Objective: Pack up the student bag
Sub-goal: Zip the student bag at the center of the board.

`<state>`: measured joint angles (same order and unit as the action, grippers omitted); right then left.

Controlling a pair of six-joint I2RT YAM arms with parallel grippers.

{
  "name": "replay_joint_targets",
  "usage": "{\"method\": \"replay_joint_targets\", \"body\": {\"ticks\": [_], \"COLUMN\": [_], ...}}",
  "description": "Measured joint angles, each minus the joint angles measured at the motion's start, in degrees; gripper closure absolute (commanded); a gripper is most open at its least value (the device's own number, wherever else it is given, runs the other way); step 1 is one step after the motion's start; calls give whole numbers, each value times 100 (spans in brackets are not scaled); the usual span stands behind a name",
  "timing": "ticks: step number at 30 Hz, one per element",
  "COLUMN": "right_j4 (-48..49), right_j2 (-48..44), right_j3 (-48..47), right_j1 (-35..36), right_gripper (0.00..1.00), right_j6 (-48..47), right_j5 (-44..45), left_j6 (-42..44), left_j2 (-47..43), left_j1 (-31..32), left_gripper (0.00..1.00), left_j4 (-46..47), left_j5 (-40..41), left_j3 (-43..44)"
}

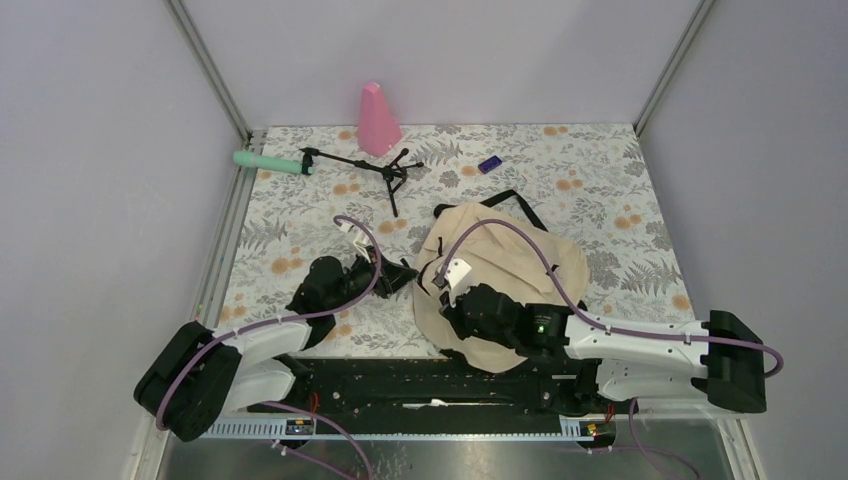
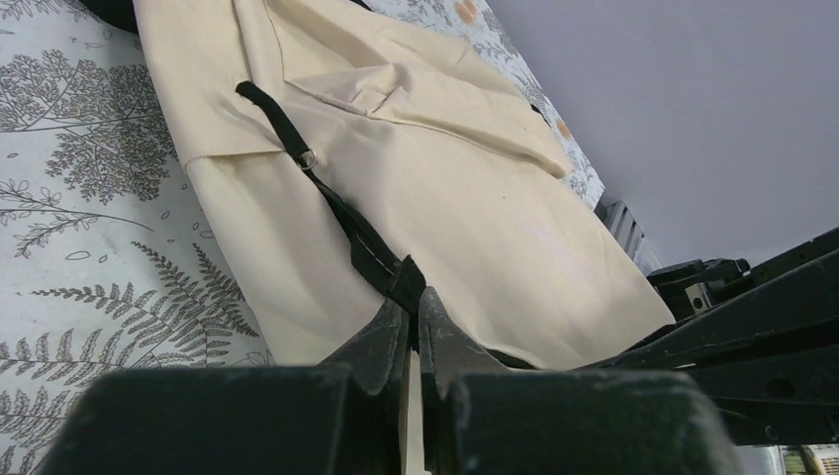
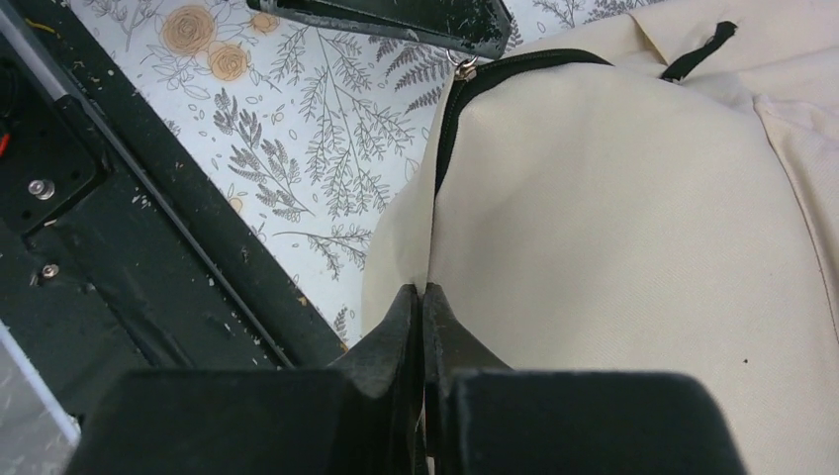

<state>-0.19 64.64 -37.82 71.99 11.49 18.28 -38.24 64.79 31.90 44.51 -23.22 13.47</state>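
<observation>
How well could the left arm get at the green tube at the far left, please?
Probably not yet: the left arm has its jaws shut on the black zipper pull of the bag. Once released, its way to the green tube looks open.

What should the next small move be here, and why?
Probably pull the left end effector back along the zipper by the black pull it pinches, while the right end effector holds its pinched fold of the student bag steady. Both are shut on the bag, which lies flat and looks closed, with the tripod outside it.
</observation>
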Motion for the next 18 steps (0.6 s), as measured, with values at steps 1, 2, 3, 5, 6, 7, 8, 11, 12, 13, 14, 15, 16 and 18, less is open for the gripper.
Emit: {"method": "replay_joint_targets", "body": {"ticks": [1, 2, 3, 5, 6, 7, 8, 11, 12, 13, 14, 15, 16, 18], "right_j4": [-70, -136, -177, -269, -328, -387, -446, -629, -721, -813, -894, -988, -1091, -1305], "right_j2": [-76, -170, -214, -343, -415, -487, -564, -763, -852, -946, -1038, -1150, -1270, -1519], "right_j3": [26, 59, 74, 114, 129, 146, 164, 199, 212, 214, 219, 225, 234, 249], "right_j1": [0, 0, 0, 0, 0, 0, 0, 0, 0, 0, 0, -2, -2, -2], "right_gripper": [100, 100, 100, 100, 100, 100, 100, 100, 100, 100, 100, 100, 100, 100], "right_j6": [20, 35, 48, 79, 94, 109, 127, 162, 181, 195, 208, 221, 238, 264], "right_j5": [-20, -46, -59, -90, -101, -109, -131, -199, -225, -251, -275, -286, -299, -299], "left_j6": [-9, -35, -44, -74, -87, -92, -98, -105, -103, -101, -94, -87, -81, -79], "left_j2": [66, 133, 179, 291, 365, 435, 492, 767, 876, 988, 1130, 1274, 1440, 1716], "left_j1": [4, 4, 4, 7, 13, 20, 28, 35, 35, 37, 37, 37, 42, 44], "left_gripper": [100, 100, 100, 100, 100, 100, 100, 100, 100, 100, 100, 100, 100, 100], "left_j4": [57, 127, 173, 289, 361, 422, 479, 673, 737, 796, 879, 949, 1008, 1115], "left_j5": [-2, -13, -20, -42, -55, -66, -76, -81, -81, -81, -81, -90, -90, -103], "left_j3": [0, 0, 0, 0, 2, 4, 11, 94, 136, 173, 223, 275, 352, 492]}}
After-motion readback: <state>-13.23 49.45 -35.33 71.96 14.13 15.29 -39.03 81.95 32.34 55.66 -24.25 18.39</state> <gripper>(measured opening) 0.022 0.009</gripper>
